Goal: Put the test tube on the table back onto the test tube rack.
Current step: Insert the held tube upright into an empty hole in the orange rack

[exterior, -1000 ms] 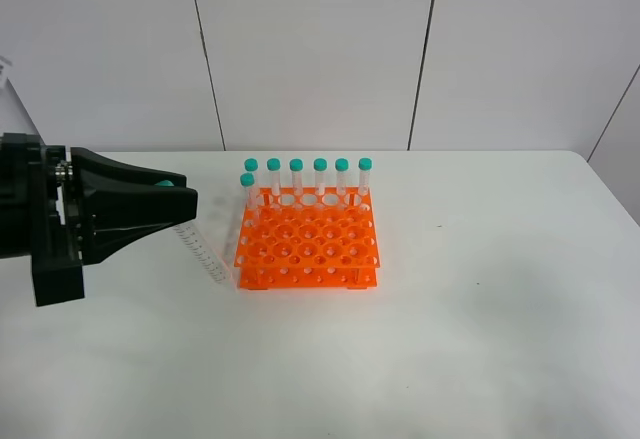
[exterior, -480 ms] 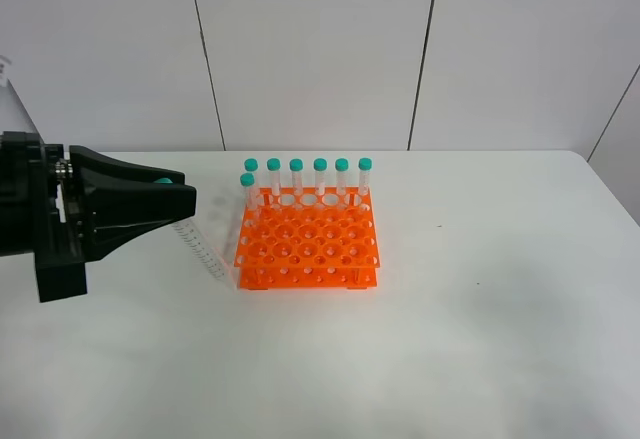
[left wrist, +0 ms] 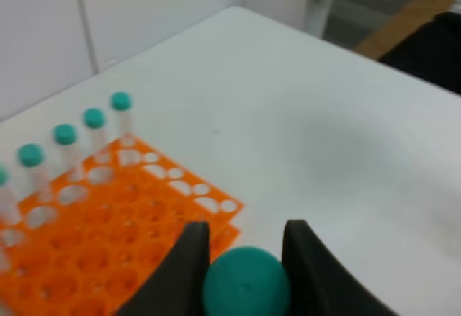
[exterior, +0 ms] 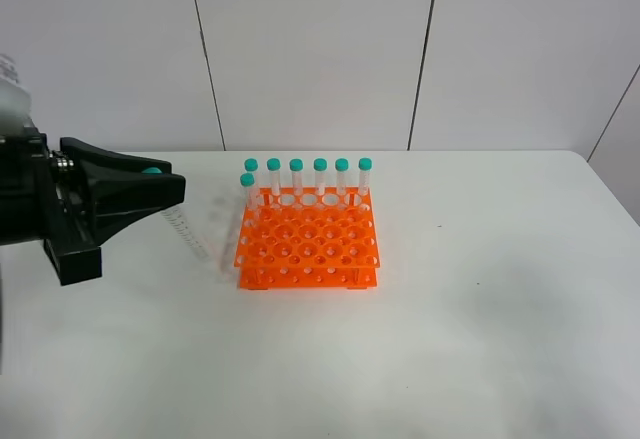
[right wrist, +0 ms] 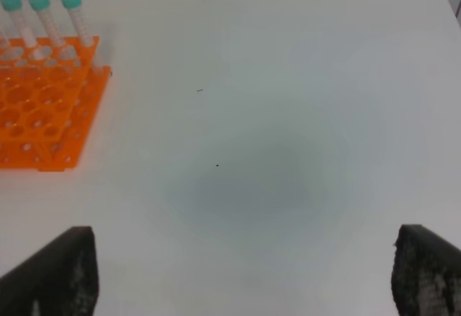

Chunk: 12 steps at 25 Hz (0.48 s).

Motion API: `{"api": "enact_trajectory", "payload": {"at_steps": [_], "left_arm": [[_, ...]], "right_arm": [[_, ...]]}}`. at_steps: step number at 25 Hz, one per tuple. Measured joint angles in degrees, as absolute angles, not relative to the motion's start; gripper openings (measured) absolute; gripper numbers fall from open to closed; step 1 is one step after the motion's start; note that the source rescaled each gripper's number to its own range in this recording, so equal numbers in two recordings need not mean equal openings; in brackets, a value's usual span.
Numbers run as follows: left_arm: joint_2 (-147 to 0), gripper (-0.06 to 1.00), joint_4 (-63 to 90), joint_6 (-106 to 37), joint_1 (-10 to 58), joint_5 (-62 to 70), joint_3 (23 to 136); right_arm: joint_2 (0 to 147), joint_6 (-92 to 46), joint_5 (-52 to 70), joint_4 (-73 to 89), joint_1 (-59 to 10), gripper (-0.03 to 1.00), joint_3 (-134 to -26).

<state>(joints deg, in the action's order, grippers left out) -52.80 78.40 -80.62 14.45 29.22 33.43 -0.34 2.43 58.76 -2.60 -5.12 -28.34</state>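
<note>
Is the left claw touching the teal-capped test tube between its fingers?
Touching. The left wrist view shows the left claw shut on the test tube: both fingers press against its teal cap.

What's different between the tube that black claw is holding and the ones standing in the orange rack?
The held test tube slants, pinched at its cap by the left gripper; the racked tubes stand upright, untouched. The held test tube hangs beside the test tube rack, over the table; the racked tubes sit in the rack's rear holes. Both have teal caps and clear bodies.
</note>
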Motion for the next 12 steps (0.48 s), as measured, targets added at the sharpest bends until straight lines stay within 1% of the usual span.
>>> {"api": "enact_trajectory", "payload": {"at_steps": [5, 8, 10, 12], "left_arm": [[-52.8, 0.0, 76.8, -80.0, 16.2, 23.6, 33.4], [-52.8, 0.0, 74.0, -78.3, 18.7, 18.9, 33.6], [-52.8, 0.0, 68.5, -74.0, 21.0, 14.6, 34.0], [-52.8, 0.0, 61.6, -66.6, 24.0, 9.6, 34.0]], "right_arm": [[-0.3, 2.4, 58.8, -2.5, -5.1, 0.99, -28.3], [-0.3, 2.4, 58.8, -2.5, -5.1, 0.99, -28.3], [-0.3, 2.4, 58.8, -2.5, -5.1, 0.99, -28.3], [-0.3, 2.4, 58.8, -2.5, -5.1, 0.99, -28.3]]}}
